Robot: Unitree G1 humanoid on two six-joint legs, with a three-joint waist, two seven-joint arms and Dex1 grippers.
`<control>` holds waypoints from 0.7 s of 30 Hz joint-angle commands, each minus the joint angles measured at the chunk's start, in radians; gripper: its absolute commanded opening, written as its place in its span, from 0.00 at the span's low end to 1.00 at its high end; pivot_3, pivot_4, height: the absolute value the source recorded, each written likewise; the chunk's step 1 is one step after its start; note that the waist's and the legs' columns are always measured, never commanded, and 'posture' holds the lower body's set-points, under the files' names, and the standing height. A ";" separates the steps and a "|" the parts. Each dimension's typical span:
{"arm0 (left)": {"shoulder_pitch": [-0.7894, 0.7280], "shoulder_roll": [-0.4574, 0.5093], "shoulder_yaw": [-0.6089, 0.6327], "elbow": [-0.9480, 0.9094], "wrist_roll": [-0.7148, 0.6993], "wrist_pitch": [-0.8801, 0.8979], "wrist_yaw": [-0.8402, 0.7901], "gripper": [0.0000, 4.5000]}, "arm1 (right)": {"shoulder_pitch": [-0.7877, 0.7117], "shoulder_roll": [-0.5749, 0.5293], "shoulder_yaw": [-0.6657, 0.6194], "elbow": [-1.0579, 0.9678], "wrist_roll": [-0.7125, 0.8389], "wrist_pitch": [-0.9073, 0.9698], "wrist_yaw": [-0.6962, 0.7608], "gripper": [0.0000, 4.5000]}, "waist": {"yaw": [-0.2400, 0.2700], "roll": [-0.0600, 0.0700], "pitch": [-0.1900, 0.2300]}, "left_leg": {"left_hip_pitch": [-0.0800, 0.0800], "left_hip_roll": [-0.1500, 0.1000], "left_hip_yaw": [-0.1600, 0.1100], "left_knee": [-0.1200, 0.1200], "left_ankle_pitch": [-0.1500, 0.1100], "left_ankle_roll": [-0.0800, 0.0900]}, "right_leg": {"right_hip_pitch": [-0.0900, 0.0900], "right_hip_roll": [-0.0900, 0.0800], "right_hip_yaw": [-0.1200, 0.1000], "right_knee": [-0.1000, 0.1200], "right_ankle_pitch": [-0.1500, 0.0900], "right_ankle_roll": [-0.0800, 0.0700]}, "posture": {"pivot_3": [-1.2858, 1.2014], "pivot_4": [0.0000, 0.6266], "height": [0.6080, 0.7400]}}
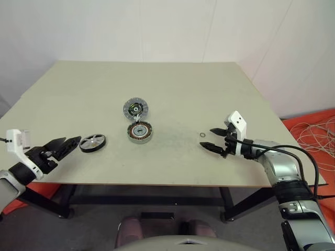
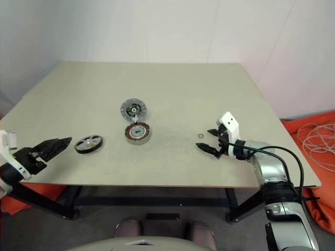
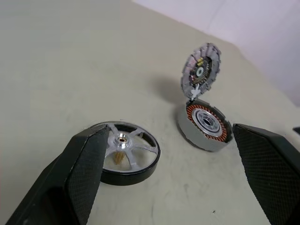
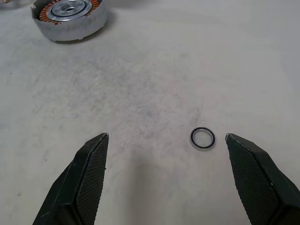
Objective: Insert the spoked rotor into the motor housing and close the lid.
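Observation:
The spoked rotor (image 1: 92,142) lies flat on the table, a black-rimmed ring with silver spokes (image 3: 125,152). To its right stands the motor housing (image 1: 140,132), copper windings around a silver hub (image 3: 204,125). The lid (image 1: 135,109) stands tilted open behind the housing, joined at its edge (image 3: 200,71). My left gripper (image 1: 68,145) hovers open just left of the rotor, nothing between its fingers. Over the right side of the table, my right gripper (image 1: 214,139) is open and empty, pointing left.
A tiny dark ring (image 1: 202,135) lies on the table (image 1: 172,83) just ahead of my right gripper, also (image 4: 202,138). Cables lie on the orange floor mat (image 1: 314,128) past the table's right edge.

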 commanded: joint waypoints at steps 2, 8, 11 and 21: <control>-0.048 0.033 0.003 -0.014 0.094 -0.083 -0.101 1.00 | -0.028 -0.016 -0.019 -0.043 0.018 -0.008 0.008 1.00 | 0.000 0.000 0.000 | 0.000 0.000 0.000 0.000 0.000 0.000 | 0.000 0.000 0.000 0.000 0.000 0.000 | 0.52 0.00 1.00; -0.123 0.029 -0.002 0.019 0.141 -0.109 -0.152 1.00 | -0.066 -0.007 -0.009 -0.012 -0.003 -0.025 -0.008 1.00 | 0.001 0.000 0.000 | 0.000 0.000 0.000 0.000 0.000 0.000 | 0.000 0.000 0.000 0.000 0.000 0.000 | 0.52 0.00 1.00; -0.154 0.024 -0.003 0.027 0.137 -0.101 -0.169 1.00 | -0.085 -0.001 -0.002 0.004 -0.010 -0.030 -0.010 1.00 | 0.001 0.000 0.000 | 0.000 0.000 0.000 0.000 0.000 0.000 | 0.000 0.000 0.000 0.000 0.000 0.000 | 0.52 0.00 1.00; -0.265 0.024 -0.125 0.051 0.187 -0.024 -0.159 1.00 | -0.127 0.021 0.029 0.019 -0.026 -0.051 0.022 1.00 | 0.005 0.001 0.000 | -0.001 -0.001 0.000 -0.001 0.000 0.000 | -0.001 -0.001 0.000 0.001 0.000 -0.001 | 0.52 0.00 1.00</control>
